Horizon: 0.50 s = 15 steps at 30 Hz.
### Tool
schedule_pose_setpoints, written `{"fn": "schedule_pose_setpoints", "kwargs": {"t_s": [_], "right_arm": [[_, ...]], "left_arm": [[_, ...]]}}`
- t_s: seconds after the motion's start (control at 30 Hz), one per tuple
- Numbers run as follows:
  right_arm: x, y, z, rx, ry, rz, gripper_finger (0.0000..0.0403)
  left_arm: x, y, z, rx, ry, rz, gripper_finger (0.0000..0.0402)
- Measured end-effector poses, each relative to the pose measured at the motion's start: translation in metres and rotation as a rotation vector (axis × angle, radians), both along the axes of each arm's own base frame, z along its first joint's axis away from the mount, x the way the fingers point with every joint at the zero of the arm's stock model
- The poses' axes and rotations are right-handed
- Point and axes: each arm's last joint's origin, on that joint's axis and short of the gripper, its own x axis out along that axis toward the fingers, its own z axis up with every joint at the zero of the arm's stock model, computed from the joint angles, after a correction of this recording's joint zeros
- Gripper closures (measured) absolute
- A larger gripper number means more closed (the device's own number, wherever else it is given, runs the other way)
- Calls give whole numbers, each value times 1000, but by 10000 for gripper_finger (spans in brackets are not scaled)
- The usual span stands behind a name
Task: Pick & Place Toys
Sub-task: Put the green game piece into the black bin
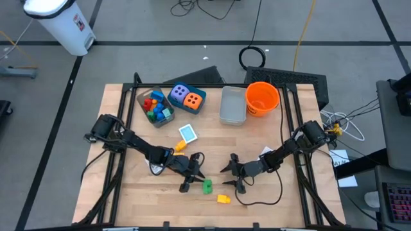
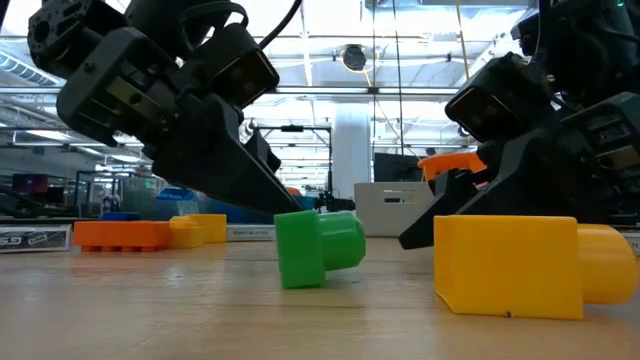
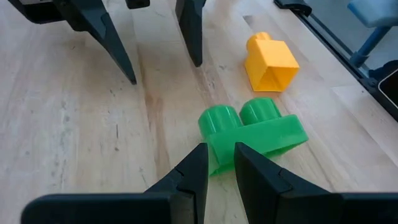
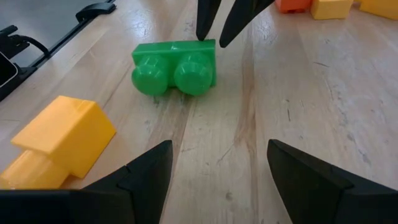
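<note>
Our left gripper (image 3: 219, 163), fingers nearly closed and empty, touches the green brick (image 3: 252, 132) lying crosswise; our right gripper (image 4: 214, 163) waits open, farther off

The high camera looked straight down on the whole desk (image 1: 128, 199) from far above, taking in both arms and the floor around. The low camera sat at desk height, very near a green brick (image 2: 315, 247), and faced level across the wood into the room behind. The left wrist camera looked along its own claw (image 3: 221, 163) at that brick from close by; the right wrist camera looked past its claw (image 4: 217, 171) from the opposite side. All four views shared the green brick and a yellow brick (image 4: 59, 140).
</note>
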Motion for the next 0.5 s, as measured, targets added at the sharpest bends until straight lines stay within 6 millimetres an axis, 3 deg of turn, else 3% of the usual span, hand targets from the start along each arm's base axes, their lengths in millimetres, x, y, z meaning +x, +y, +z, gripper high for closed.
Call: {"fn": "schedule_pose_setpoints", "kwargs": {"t_s": [0.23, 0.5], "right_arm": [[0, 0, 0, 0, 0, 0, 149], [0, 0, 0, 0, 0, 0, 149]], "left_arm": [[0, 0, 0, 8, -5, 7, 314], [-7, 5, -11, 67, 129, 69, 314]]}}
